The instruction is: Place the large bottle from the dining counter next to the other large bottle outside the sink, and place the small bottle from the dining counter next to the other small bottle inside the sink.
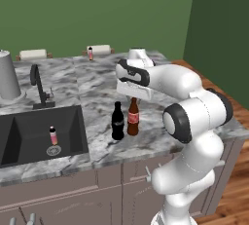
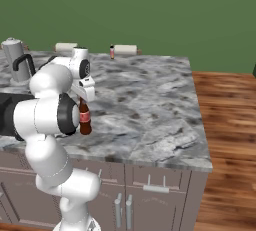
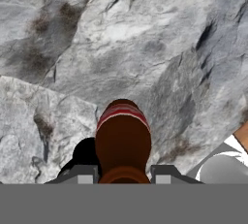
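Observation:
The large bottle (image 1: 133, 118), brown with a red label, stands upright on the marbled counter (image 1: 97, 83) right of the sink (image 1: 29, 121), close beside the other large bottle (image 1: 117, 121), which is all dark. My gripper (image 3: 123, 174) hangs straight above and is shut on the brown bottle's (image 3: 123, 140) neck, a fingertip pressed on each side. The dark bottle (image 3: 86, 152) peeks out just left of it. The small bottle (image 1: 90, 52) stands far off at the counter's back edge. Another small pink bottle (image 1: 53, 135) stands inside the sink near the drain.
A black faucet (image 1: 39, 85) rises behind the sink and a grey metal jug (image 1: 7, 75) stands at the far left. Pale stool cushions (image 1: 99, 49) line the counter's far side. The counter's front edge (image 1: 146, 148) is near the bottles; wooden floor (image 2: 225, 125) lies to the right.

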You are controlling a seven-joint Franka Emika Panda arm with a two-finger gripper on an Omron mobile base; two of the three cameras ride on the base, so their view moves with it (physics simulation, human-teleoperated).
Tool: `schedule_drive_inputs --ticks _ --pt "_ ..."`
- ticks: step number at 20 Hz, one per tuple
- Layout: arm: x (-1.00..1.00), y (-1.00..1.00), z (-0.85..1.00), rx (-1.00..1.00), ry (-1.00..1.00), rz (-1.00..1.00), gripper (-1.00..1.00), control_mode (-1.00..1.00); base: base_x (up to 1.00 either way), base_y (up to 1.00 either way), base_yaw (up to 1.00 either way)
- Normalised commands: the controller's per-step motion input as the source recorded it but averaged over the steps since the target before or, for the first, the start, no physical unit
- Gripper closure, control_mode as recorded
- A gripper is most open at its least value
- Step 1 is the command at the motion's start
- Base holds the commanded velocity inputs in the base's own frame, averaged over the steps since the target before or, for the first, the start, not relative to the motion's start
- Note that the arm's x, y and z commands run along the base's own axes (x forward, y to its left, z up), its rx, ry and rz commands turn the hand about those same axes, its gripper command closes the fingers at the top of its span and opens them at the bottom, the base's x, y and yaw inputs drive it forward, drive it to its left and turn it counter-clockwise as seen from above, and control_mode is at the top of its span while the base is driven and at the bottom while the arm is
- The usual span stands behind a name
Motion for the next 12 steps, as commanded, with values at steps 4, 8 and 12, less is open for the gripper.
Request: schedule_drive_inputs --ticks 4,8,12 --pt "0.00 0.00 0.00 0.00 0.00 0.00 1.00 -1.00 0.00 0.00 0.00" --pt "0.00 0.00 0.00 0.00 0.00 0.00 1.00 -1.00 0.00 0.00 0.00" --pt "0.00 0.00 0.00 0.00 0.00 0.00 1.00 -1.00 0.00 0.00 0.00"
